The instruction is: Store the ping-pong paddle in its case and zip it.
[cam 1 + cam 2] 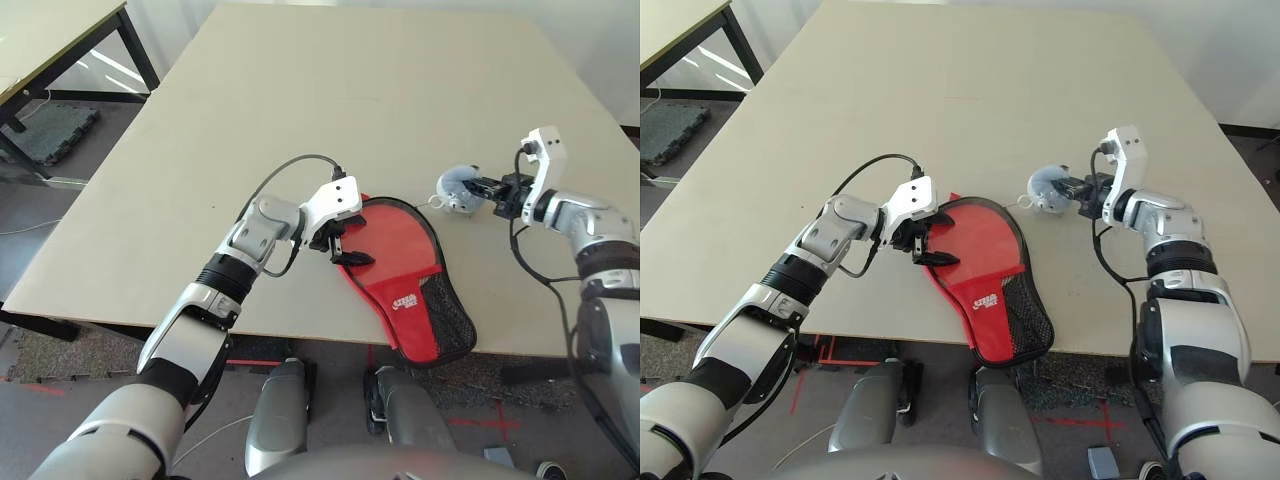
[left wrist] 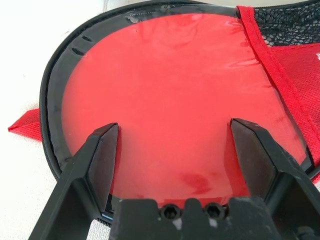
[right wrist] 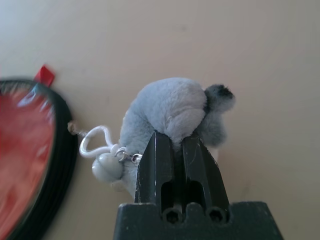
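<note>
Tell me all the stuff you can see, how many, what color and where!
paddle case: one, red with black rim and mesh, near table edge, between the grippers
fluffy charm: one, grey, in right gripper's fingers
charm's loop: one, white, on the charm's side facing the case
big table: one, beige, under the case
other table: one, pale top, dark legs, beyond the big table's left side
left gripper: one, black, open over the case
right gripper: one, black, shut on the charm
arms: two, silver and black, left and right
</note>
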Robot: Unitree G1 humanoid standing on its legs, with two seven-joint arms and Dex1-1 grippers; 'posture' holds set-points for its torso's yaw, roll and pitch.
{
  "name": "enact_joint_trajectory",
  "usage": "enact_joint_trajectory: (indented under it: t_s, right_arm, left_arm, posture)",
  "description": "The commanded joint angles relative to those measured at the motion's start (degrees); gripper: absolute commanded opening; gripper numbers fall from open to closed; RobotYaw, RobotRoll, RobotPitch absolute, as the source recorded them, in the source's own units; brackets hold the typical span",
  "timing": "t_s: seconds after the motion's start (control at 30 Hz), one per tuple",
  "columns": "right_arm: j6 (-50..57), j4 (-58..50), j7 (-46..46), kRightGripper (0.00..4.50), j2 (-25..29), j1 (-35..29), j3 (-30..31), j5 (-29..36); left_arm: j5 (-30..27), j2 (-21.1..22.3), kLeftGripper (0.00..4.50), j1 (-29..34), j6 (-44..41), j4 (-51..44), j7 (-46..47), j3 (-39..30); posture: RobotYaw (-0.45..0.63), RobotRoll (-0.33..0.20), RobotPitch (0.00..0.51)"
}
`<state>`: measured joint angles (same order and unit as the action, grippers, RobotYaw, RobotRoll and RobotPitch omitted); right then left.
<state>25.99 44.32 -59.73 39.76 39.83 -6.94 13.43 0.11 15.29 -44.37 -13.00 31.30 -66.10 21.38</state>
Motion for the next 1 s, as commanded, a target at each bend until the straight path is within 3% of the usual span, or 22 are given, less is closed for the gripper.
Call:
enact_joint_trajectory:
  t_s: [0.03,0.43,1.0]
  right_arm:
    - [5.2,-7.2,-4.4,0.01,3.9,-4.7,1.1,0.9]
    - [15.6,-24.7,-13.5,0.01,8.8,-15.4,2.4,6.9]
    - [22.1,-36.6,-22.9,0.01,17.1,-27.4,4.7,13.8]
  left_arm:
    - [2.0,-0.5,4.50,0.6,-0.4,3.1,-0.2,2.2]
    - [2.8,-2.6,4.50,-2.2,2.0,7.4,-0.2,2.2]
    - [3.2,-3.7,4.50,-2.5,2.7,8.2,-0.4,2.2]
  posture:
    - [0.05,0.000,0.137]
    - [0.03,0.000,0.132]
    - [0.02,0.000,0.139]
